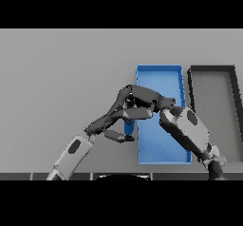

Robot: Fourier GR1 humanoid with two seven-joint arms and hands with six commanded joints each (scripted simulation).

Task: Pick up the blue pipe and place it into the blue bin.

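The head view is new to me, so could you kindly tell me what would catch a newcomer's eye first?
First, the long bright blue rectangular bin right of the table's middle, vivid against the plain grey table. Over its left wall both dark robot hands meet: the right robot hand reaching in from the right, the left robot hand from the lower left, with a blue piece, probably the pipe, showing between the fingers. A dark-rimmed grey rectangular bin stands right of the blue one.
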